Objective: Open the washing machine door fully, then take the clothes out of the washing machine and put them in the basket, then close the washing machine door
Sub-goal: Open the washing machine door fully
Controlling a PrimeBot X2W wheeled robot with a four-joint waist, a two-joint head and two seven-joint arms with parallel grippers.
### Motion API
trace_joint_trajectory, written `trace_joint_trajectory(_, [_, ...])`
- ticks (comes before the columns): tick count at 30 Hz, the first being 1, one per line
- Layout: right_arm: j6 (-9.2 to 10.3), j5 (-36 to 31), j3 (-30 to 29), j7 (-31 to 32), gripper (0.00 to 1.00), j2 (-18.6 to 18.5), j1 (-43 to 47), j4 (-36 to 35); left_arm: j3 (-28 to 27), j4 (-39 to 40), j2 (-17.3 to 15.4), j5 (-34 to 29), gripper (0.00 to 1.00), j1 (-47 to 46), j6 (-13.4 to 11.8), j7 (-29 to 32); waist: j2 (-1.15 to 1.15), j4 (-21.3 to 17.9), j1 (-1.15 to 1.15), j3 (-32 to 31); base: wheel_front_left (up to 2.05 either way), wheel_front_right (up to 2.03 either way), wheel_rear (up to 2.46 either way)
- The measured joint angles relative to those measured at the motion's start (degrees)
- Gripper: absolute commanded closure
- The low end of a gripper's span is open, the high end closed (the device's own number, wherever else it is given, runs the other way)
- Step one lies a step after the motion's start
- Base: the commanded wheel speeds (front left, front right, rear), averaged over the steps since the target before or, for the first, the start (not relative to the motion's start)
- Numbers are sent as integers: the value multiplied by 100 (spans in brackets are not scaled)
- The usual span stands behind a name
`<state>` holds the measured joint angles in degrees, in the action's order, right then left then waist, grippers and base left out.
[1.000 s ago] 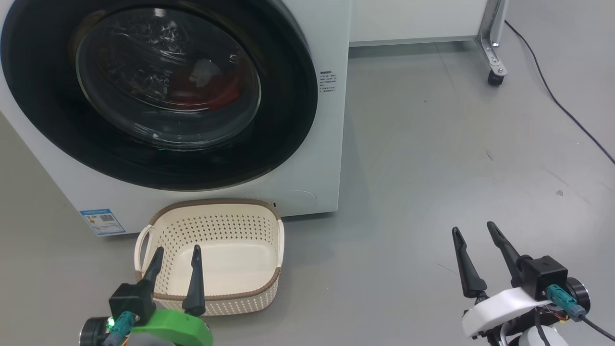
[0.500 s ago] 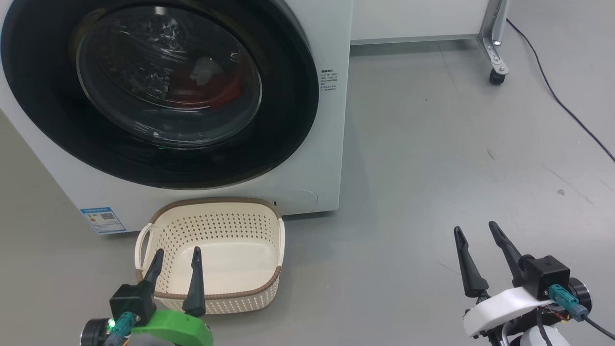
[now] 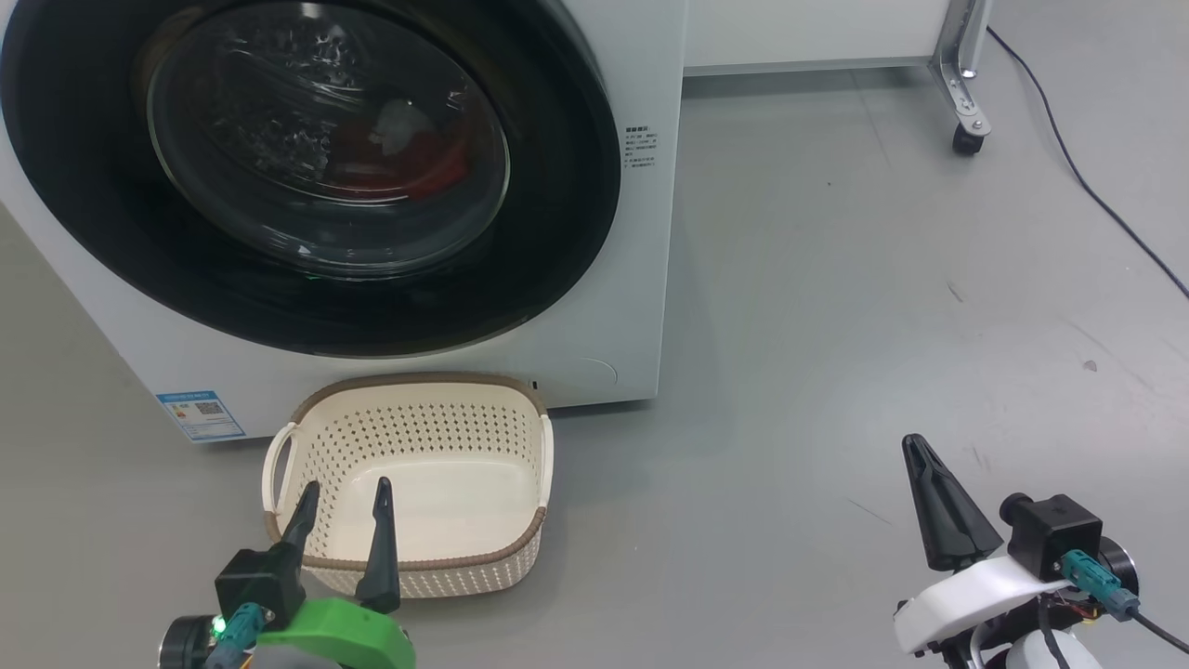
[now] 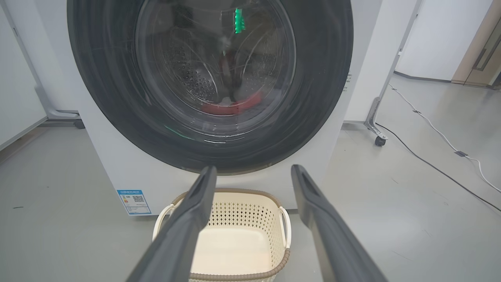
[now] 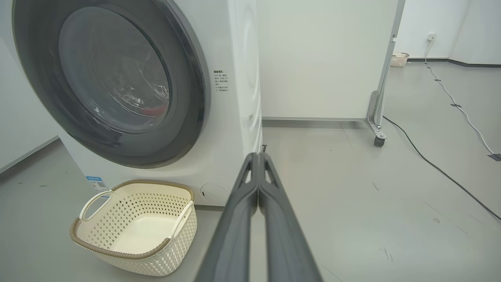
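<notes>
The left gripper hangs with its two dark fingers spread wide and nothing between them; the basket sits on the grey floor just ahead of and below its fingertips, its pale bottom showing between them in the left wrist view. Beyond the basket, straight ahead of this gripper, stands the washing machine; the washing machine door lies shut against the white front; the clothes, red with a patch of white, rest low in the drum behind the glass. A blue label sits low on the front, ahead and to the left of this gripper. The right gripper has its fingers pressed together into one point, gripping nothing, over bare floor; the machine's corner is ahead and to its left, the basket further left; a castor and a black cable lie ahead to its right.
</notes>
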<state>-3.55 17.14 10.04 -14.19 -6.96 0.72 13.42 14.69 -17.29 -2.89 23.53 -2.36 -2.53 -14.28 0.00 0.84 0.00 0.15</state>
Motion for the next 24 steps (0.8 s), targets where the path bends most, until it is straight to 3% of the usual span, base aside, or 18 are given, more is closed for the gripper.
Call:
trace_joint_trajectory(10, [-163,354,-148,0,100,53,-146,-63,56,130,9,-18,0,-166,5,0,0,116,0,354,0,0,0])
trace_joint_trajectory(16, [-253,1407,-494,0,100,315,-397,-103,85,257,19,-36,0,-355,5,0,0,230,0,641,0,0,0])
trace_joint_trajectory(24, [-314,2811,-886,223,100,346,-1072,-102,129,401,30,-42,0,-677,5,0,0,400,0,1067,0,0,0])
